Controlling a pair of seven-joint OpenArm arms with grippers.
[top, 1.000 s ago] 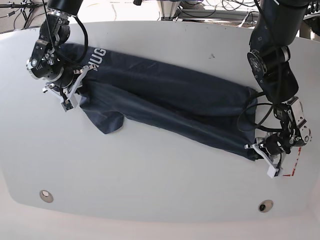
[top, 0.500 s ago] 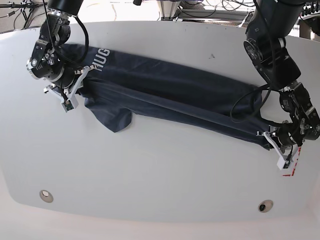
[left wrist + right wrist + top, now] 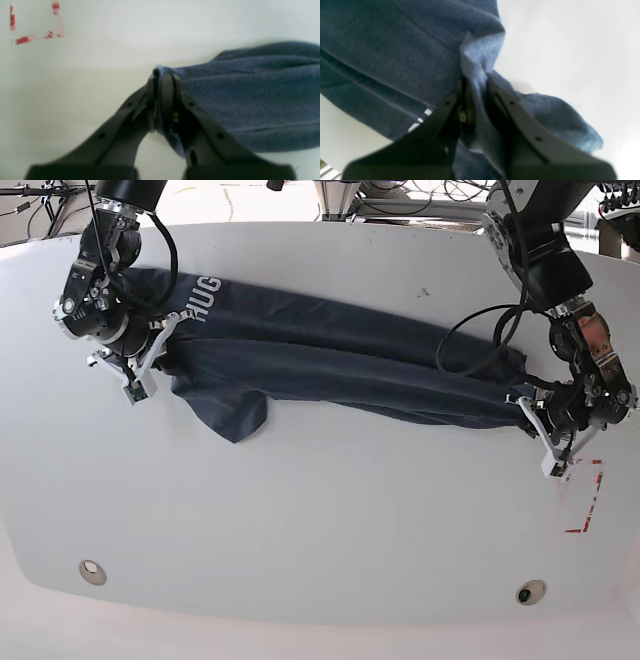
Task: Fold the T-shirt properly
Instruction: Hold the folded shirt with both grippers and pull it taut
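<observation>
White table (image 3: 320, 530) fills base view; cables and metal frames behind far edge. T-shirt (image 3: 330, 365) lies on far half, stretched into long band, axis running from lettered end at view's left, slightly downward to view's right. Sleeve flap hangs toward near side. Red tape marks (image 3: 585, 500) near right end. Left gripper (image 3: 161, 80) clamped on T-shirt corner; right gripper (image 3: 475, 85) clamped on bunched fabric.

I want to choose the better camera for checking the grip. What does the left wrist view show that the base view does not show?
Only the left wrist view shows the left gripper pinching a thin edge of the T-shirt. Only the base view shows the whole shirt stretched across the table, its white lettering and the right gripper. Both show the red tape marks near the left gripper.
</observation>
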